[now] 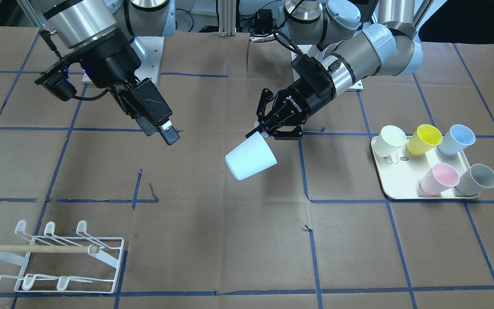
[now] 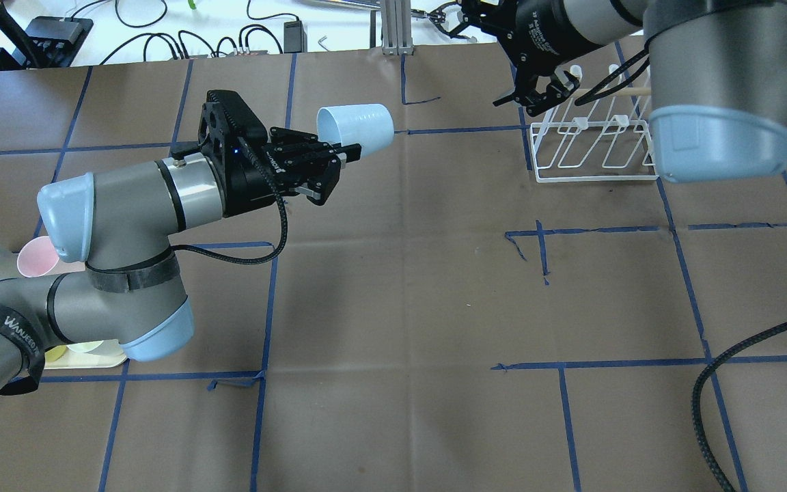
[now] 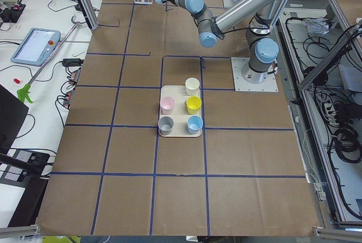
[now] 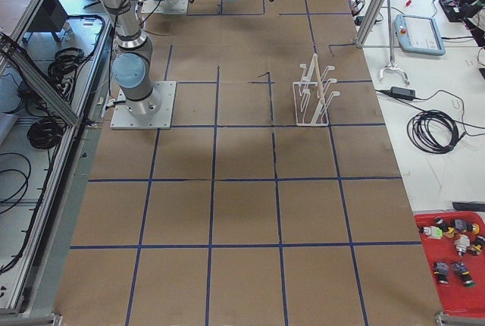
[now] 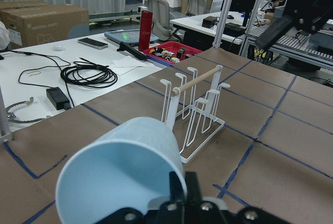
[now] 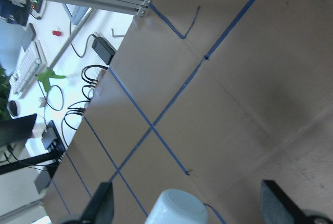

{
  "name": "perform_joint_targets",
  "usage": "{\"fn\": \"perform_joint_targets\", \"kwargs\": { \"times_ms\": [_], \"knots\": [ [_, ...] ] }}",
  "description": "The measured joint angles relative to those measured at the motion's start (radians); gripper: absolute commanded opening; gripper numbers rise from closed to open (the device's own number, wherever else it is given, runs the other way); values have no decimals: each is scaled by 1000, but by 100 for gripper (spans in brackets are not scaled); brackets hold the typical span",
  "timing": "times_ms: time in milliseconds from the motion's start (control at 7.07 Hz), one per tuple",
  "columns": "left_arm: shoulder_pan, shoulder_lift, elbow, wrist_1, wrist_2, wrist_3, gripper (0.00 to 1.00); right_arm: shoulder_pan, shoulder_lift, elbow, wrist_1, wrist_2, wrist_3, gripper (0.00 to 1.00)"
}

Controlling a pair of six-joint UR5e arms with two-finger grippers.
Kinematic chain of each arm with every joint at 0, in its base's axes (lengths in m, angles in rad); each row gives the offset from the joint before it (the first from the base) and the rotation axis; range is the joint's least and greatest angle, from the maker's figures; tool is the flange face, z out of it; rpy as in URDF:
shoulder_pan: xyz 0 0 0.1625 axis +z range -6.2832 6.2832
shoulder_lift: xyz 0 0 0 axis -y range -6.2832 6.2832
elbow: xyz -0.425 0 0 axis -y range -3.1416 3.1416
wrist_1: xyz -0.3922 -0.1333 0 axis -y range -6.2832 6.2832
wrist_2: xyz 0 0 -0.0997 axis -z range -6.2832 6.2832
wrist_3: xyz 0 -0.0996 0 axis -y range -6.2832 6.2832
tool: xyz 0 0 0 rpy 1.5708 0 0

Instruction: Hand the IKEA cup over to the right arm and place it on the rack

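Left gripper point(image 1: 262, 131) clamped on the rim of the pale blue cup point(image 1: 250, 162), which is held clear of the table, well apart from the rack point(image 1: 64, 257); cup's long axis near level, closed base turned rackward, toward the right gripper point(image 1: 160, 131); that gripper stands spread wide and empty, nearer the rack, its fingers point(image 6: 101, 211) flanking the base in its wrist view; judged ready for handover.

Even overhead light is flooding the table point(image 1: 238, 240), leaving only soft shadows. The cup point(image 1: 250, 161) is glaring nearly white in the front view.
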Motion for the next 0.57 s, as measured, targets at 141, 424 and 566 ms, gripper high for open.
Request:
{"fn": "perform_joint_targets", "kwargs": {
  "times_ms": [141,424,566],
  "knots": [
    [0,-20,-5,35,-14,-1,0,6,-1,61,-129,2,102,100],
    [-1,-77,1,168,-26,-84,0,30,-3,170,-309,2,254,100],
    [0,-91,2,224,-29,-130,0,43,-5,206,-341,2,287,100]
  ]
}}
